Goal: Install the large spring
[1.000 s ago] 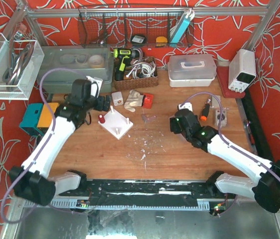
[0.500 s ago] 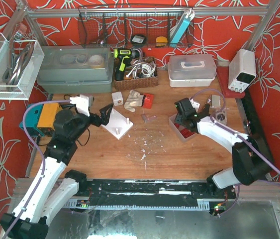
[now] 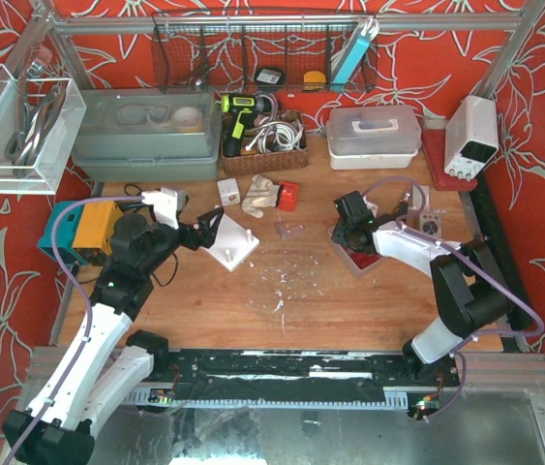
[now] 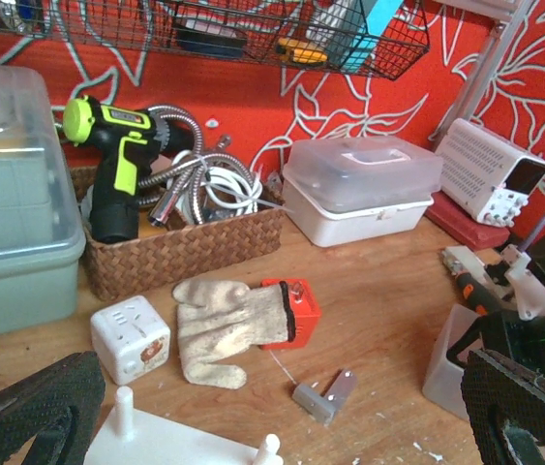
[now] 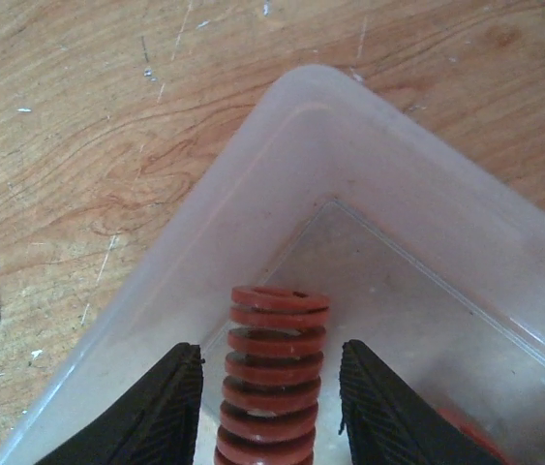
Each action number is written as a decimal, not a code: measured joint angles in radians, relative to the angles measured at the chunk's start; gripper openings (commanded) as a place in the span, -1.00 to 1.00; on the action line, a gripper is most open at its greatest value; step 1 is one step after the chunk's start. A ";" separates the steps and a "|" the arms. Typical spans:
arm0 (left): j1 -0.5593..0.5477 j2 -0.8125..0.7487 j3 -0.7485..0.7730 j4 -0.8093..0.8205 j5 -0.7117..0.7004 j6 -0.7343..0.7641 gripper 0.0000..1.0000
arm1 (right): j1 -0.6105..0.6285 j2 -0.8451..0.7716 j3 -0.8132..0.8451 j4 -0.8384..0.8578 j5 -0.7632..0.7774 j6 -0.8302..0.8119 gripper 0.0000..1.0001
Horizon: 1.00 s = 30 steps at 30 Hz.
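A: Where was the large spring just then?
B: The red spring (image 5: 272, 373) sat near a corner of the translucent plastic tray (image 5: 253, 165), on its clear floor. It lay flat on its side. The tray stood on the wooden table (image 5: 69, 126), right of centre in the overhead view.
A: And the right gripper (image 5: 270, 358)?
B: It was down inside the tray, with its black fingers (image 5: 161, 407) straddling the spring, one on each side. A thin strip of tray showed between each finger and the coils, so the jaws stood apart and nothing was clamped.
A: What about the left gripper (image 3: 206, 229)?
B: It was spread wide, holding nothing, just at the left edge of the white peg plate (image 3: 233, 242). In its wrist camera the two fingers showed only in the bottom corners, with the plate's white pegs (image 4: 124, 399) between them.
A: Anything else around?
B: Beyond the plate lay a white cube (image 4: 132, 339), a work glove (image 4: 224, 325) against a small red box (image 4: 296, 310), and a little metal bracket (image 4: 325, 395). Behind those stood a wicker basket (image 4: 190, 247) holding a green cordless drill (image 4: 112, 165) and a coiled hose, then a lidded white container (image 4: 359, 189)
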 measured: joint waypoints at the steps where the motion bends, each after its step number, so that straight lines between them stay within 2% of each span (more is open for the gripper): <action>1: 0.000 0.000 0.000 0.000 0.001 0.000 1.00 | 0.000 0.004 0.000 0.008 -0.005 -0.007 -0.15; 10: 0.000 -0.001 0.000 0.006 0.003 0.000 1.00 | -0.005 0.108 0.013 0.043 -0.033 -0.073 -0.21; 20: 0.000 0.007 0.000 0.006 -0.018 0.000 1.00 | -0.005 0.115 0.025 0.043 -0.034 -0.165 -0.73; 27: 0.000 0.071 0.031 -0.029 -0.045 -0.006 1.00 | -0.004 0.021 0.025 0.003 -0.032 -0.258 -0.93; 30: 0.000 0.098 0.045 -0.041 -0.039 -0.013 0.90 | -0.004 -0.081 0.021 0.006 -0.031 -0.327 -1.00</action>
